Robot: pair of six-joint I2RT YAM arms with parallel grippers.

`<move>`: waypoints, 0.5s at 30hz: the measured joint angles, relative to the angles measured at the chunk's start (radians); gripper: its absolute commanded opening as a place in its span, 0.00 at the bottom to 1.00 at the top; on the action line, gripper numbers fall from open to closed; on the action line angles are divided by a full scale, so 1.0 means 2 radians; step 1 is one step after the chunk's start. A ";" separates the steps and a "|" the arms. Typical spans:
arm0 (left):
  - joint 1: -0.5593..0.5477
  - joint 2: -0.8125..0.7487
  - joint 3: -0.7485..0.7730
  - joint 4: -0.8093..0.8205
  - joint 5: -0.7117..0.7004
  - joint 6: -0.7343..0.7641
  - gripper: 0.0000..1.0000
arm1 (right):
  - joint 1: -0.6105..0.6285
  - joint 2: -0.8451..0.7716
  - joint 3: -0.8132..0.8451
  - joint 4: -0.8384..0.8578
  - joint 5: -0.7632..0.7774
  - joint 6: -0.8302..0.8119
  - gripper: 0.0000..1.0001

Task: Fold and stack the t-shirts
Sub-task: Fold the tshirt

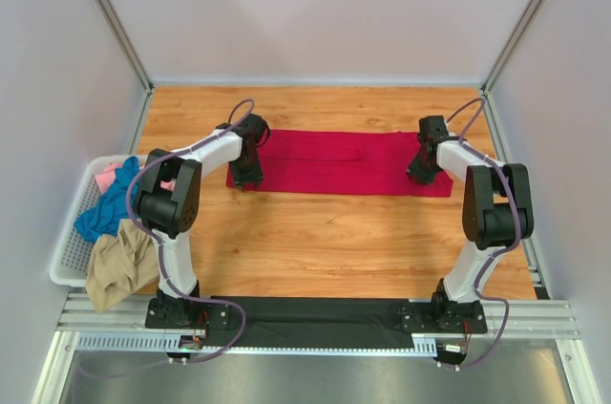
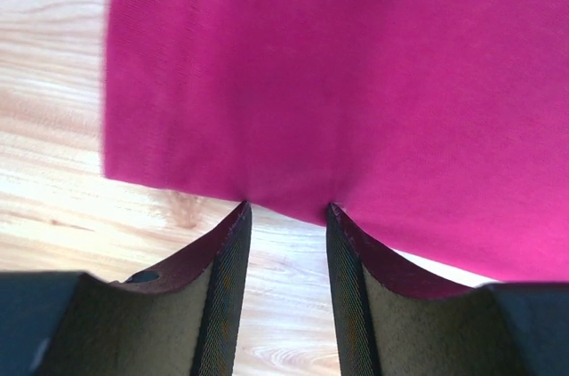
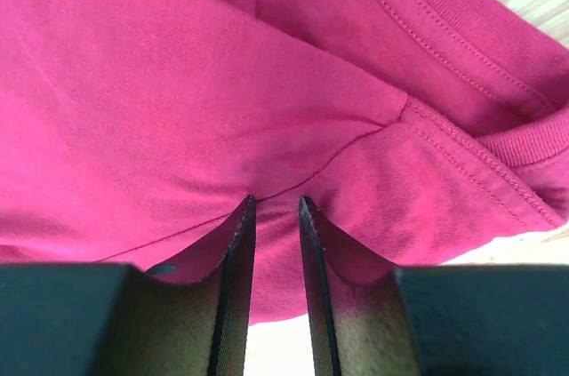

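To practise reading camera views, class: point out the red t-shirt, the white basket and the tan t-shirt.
red t-shirt point(image 1: 344, 163): top view, middle of the flat cloth.
white basket point(image 1: 67, 257): top view, bare lattice near its left edge.
tan t-shirt point(image 1: 119, 268): top view, part draped over the basket's near rim.

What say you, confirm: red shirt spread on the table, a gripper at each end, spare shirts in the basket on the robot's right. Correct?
Not quite. The basket holding the spare shirts sits on the robot's left, as the top external view shows. The rest holds.
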 measured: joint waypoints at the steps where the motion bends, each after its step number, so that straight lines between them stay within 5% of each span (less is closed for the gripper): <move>1: 0.000 0.001 0.002 -0.004 -0.002 -0.001 0.46 | -0.002 0.000 0.000 0.001 0.000 -0.002 0.29; 8: -0.001 -0.014 -0.005 -0.015 0.024 -0.002 0.48 | -0.007 0.010 0.013 -0.001 0.001 -0.035 0.29; 15: -0.002 -0.090 0.007 -0.014 0.084 0.057 0.54 | -0.053 0.090 0.124 -0.009 -0.024 -0.058 0.30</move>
